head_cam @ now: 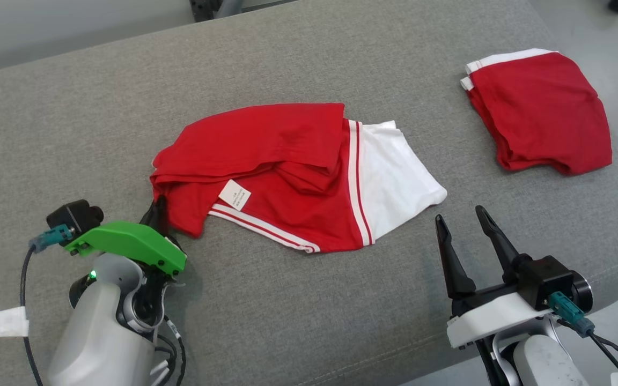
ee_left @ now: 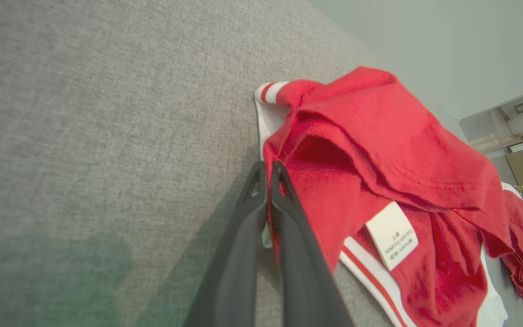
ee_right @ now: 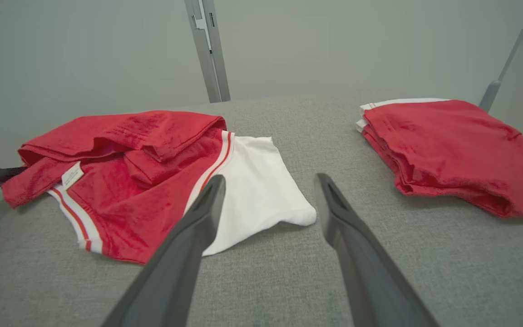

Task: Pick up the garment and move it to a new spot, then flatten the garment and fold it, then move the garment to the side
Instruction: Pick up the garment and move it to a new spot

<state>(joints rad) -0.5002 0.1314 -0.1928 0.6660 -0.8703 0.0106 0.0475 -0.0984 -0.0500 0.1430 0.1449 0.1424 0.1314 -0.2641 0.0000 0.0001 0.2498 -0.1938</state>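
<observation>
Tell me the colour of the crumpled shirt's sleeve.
Sleeve: white, red-striped at its seam; clearest in head view.

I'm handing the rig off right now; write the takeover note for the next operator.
Left gripper: shut at the crumpled garment's left corner; whether cloth is pinched is unclear.
Right gripper: open, empty, just short of the white sleeve.
Crumpled garment: middle of the grey cushion, label up. A folded red garment lies far right.
Done: nothing certain.
Left: flatten, fold, move aside.
</observation>
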